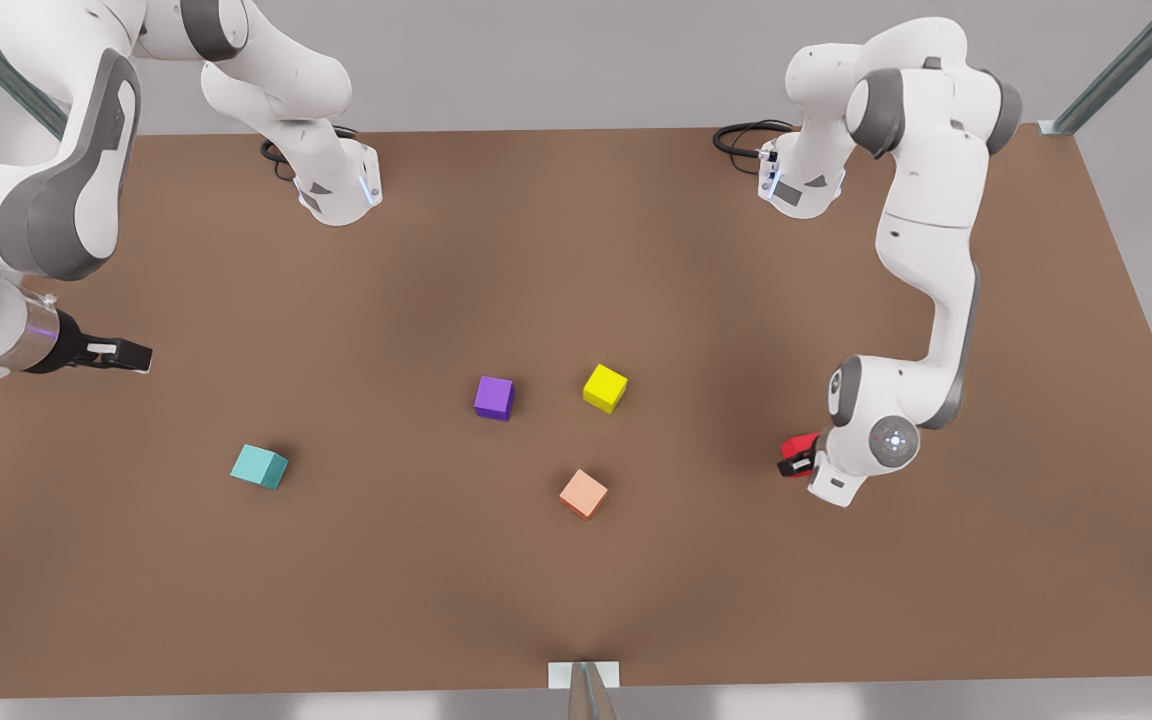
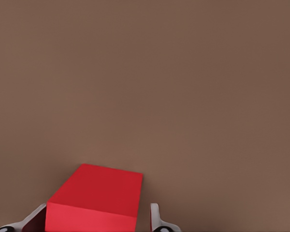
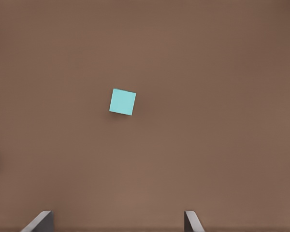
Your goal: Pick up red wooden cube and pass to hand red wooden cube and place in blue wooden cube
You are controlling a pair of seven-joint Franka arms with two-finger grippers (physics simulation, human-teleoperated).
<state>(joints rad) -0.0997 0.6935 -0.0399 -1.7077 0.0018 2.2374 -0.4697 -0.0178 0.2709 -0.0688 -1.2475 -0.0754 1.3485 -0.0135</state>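
The left gripper [image 1: 798, 459], low at the front view's right, has its two fingers [image 2: 155, 220] open around the red wooden cube [image 2: 99, 195], not yet closed on it; in the left wrist view the cube sits off to the left between them, a gap showing beside the right finger, with bare brown table [image 2: 183, 87] stretching away beyond it. In the front view the cube [image 1: 798, 446] pokes out just beside the wrist, toward the middle of the table. It has not yet left the surface. A grip across opposite faces makes sense for a hand-over, since it leaves the other faces free for the second gripper to take. Away from this gripper toward the table's middle, the pale salmon-orange cube [image 1: 584, 493] lies nearest, then the yellow cube [image 1: 605, 388] and the purple cube [image 1: 494, 397], all well apart from each other and from the red one. Farther still, past those three, the teal blue wooden cube [image 1: 259, 466] rests alone. The right gripper [image 1: 126, 354] waits high at the front view's left, its fingers spread wide apart and holding nothing; its wrist camera looks down on the blue wooden cube [image 3: 122, 102] well ahead of the fingertips [image 3: 191, 221]. That station near the target suits its role as receiver: once it has the red cube, the teal one is close by. I judge the pick-up to be the step in hand, with the pass and the placing not yet done.
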